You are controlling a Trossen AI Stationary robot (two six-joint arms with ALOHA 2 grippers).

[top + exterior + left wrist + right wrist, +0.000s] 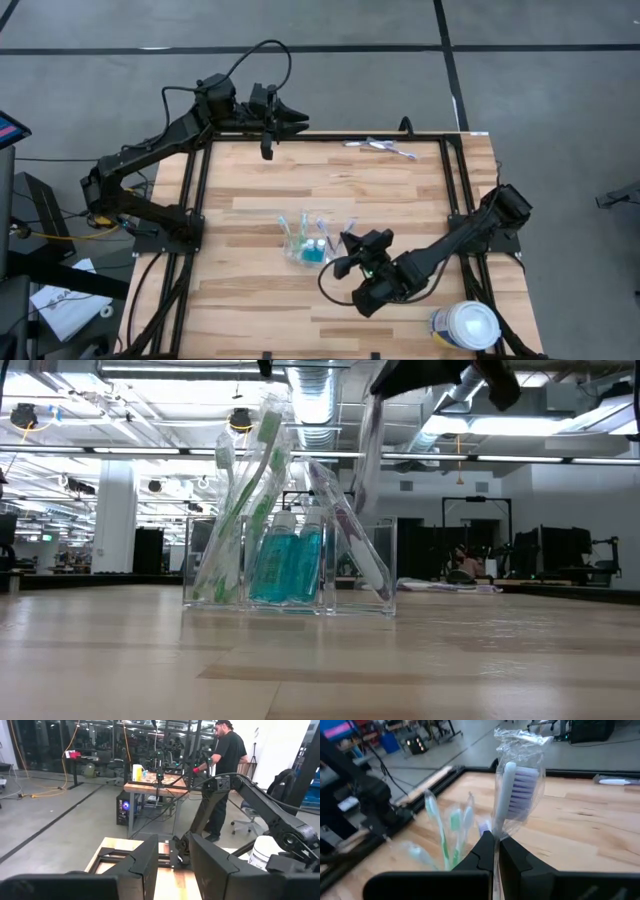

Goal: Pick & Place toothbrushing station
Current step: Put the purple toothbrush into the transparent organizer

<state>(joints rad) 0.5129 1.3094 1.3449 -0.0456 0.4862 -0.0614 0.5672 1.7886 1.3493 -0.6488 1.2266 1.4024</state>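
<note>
The see-through toothbrush holder (305, 245) stands on its base mid-table. It holds several wrapped toothbrushes and two teal bottles (288, 565). My right gripper (348, 255) hovers just to the right of the holder and above it, shut on a wrapped white toothbrush (517, 785). My left gripper (272, 130) is open and empty, raised at the table's far edge; its two fingers show apart in the left wrist view (173, 865). My right gripper pinches the wrapped toothbrush by its neck (501, 827), just behind the bristle head, between its two fingers (482, 850). The head sticks out past the fingertips in its clear wrapper. In the low view the brush (365, 455) slants down from the gripper, clear of the table.
A round tub with a white lid (468, 325) stands at the near right corner. Several wrapped toothbrushes (382, 147) lie at the far edge. A person (225, 765) stands at a bench in the room beyond. Bare wood lies to the left of and nearer than the holder.
</note>
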